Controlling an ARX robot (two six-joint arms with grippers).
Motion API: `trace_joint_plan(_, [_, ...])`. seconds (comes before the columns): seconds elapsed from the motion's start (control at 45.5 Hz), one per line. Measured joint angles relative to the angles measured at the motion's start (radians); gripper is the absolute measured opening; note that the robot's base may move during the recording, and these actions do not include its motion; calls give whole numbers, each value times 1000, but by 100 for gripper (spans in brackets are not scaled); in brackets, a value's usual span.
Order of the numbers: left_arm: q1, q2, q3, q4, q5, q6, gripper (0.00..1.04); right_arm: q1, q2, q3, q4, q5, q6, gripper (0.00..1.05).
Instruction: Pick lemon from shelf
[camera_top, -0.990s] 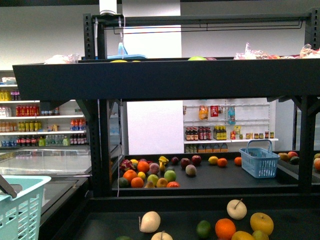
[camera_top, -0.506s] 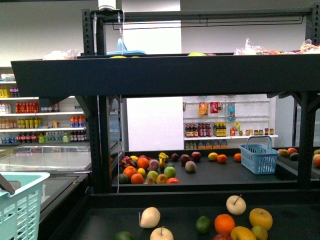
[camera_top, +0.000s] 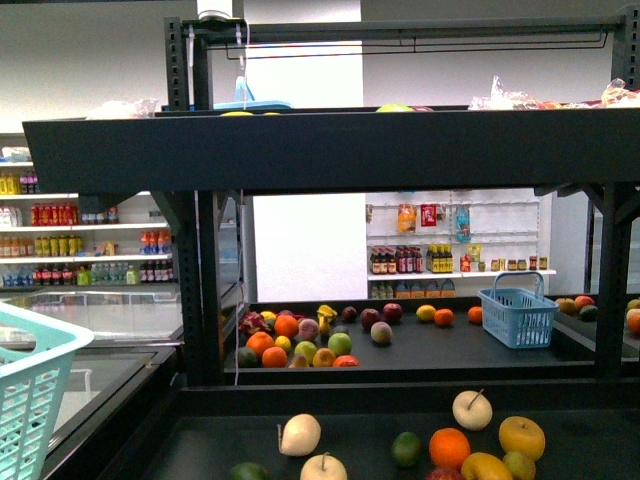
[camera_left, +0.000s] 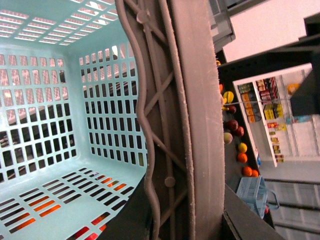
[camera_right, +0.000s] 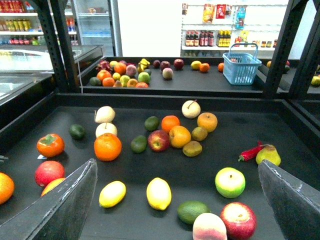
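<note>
approach step, grasp not yet begun. right gripper (camera_right: 176, 165) is hanging over the lower tray of the shelf (camera_right: 280, 125), fingers spread wide and holding nothing. the lemon (camera_right: 158, 193) is lying loose toward the tray's near edge, about midway along it, just beside a second yellow oval fruit (camera_right: 112, 194), with a lime (camera_right: 192, 211) near. left gripper: holding the mint basket (camera_left: 60, 100). next move, as i judge it: centring over the lemon, descending, then closing without nudging the neighbours.

Bare shelf tray (camera_right: 135, 171) around the lemon (camera_right: 158, 193), lime (camera_right: 193, 211) near it
</note>
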Motion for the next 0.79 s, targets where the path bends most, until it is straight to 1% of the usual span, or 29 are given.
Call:
trace_joint_plan(0.088, [-8, -47, 0, -38, 24, 69, 19, 0, 0, 0, 0, 0, 0, 97])
trace_joint_plan(0.22, [-47, -133, -50, -109, 74, 235, 19, 0, 0, 0, 0, 0, 0, 97])
trace_joint_plan(0.308, [-73, -171, -85, -142, 94, 293, 19, 0, 0, 0, 0, 0, 0, 97])
trace_joint_plan(0.44, [-125, -224, -136, -166, 151, 389, 19, 0, 0, 0, 0, 0, 0, 97])
trace_joint_plan(0.594, [-212, -280, -163, -186, 227, 518, 19, 0, 0, 0, 0, 0, 0, 97])
trace_joint_plan(0.682, [-264, -297, -178, -186, 249, 555, 19, 0, 0, 0, 0, 0, 0, 97])
trace_joint_plan(0.792, [-348, -302, -192, -184, 251, 582, 19, 0, 0, 0, 0, 0, 0, 97])
